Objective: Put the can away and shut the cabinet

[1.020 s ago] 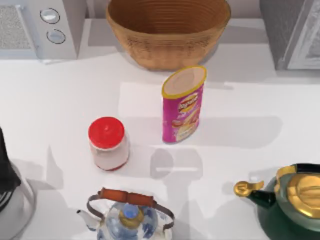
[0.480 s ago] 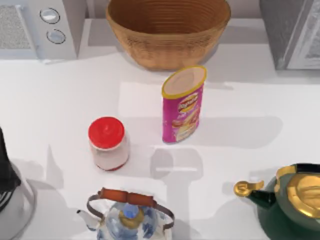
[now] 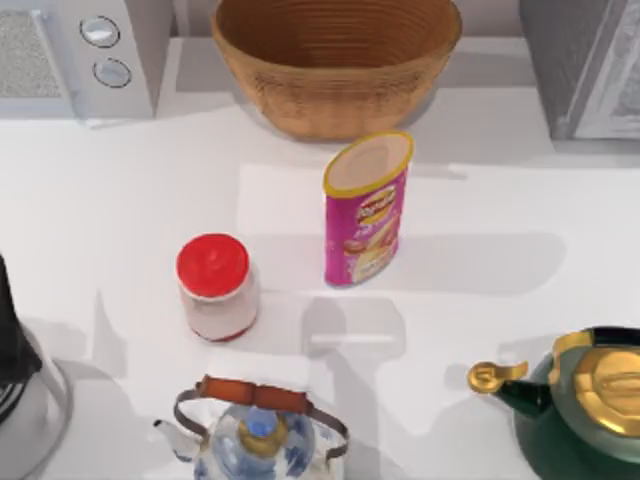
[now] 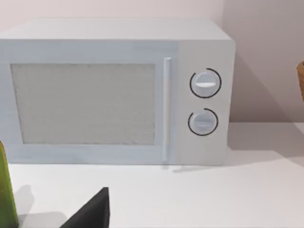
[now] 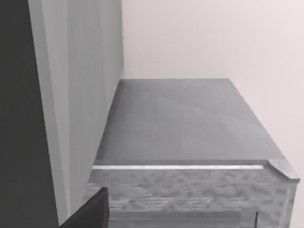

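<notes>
you have one can (image 3: 366,208) standing upright near the middle of the tabletop (image 3: 130,200), just in front of the single wicker basket (image 3: 335,60) at the far edge. one red-lidded jar (image 3: 216,286) stands to the can's left. two kettles sit at the near edge: a blue-patterned one (image 3: 255,432) and a green and gold one (image 3: 585,400) in the near right corner. one microwave (image 4: 114,90) fills the far left corner, one grey cabinet (image 3: 585,65) the far right corner. you can't tell either gripper's state.
</notes>
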Tool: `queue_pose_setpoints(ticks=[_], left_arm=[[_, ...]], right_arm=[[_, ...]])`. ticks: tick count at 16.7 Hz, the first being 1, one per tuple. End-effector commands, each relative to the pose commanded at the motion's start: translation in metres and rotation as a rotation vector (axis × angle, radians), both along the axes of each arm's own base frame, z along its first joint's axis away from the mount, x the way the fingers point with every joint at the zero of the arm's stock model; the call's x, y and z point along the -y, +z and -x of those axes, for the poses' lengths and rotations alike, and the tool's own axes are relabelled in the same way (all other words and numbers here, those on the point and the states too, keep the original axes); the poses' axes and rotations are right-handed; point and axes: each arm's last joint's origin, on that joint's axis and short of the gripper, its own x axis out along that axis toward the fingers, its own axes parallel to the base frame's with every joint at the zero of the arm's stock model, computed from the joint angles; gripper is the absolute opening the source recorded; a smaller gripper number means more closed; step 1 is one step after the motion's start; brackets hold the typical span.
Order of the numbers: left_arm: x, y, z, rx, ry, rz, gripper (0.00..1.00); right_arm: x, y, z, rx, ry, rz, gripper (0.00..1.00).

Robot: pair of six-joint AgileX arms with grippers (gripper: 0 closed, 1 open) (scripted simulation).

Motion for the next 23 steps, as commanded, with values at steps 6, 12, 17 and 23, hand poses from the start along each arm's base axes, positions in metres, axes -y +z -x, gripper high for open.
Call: queue_pose_setpoints(ticks=[6,12,17,23], left_arm=[[0.0,0.0,0.0,0.0,0.0,0.0,1.0],[0.0,0.0,0.0,0.0,0.0,0.0,1.0],[0.0,0.0,0.0,0.0,0.0,0.0,1.0],[0.0,0.0,0.0,0.0,0.0,0.0,1.0]], right_arm=[[-0.106,0.001,-0.054,0.001,0.0,-0.004,1.0],[-0.219,-0.001,-0.044,-0.002,0.0,-0.001,1.0],[-0.258,-0.003,-0.023,-0.004,0.0,0.003,1.0],[-0.25,0.004,-0.016,0.016,-0.041,0.006,1.0]])
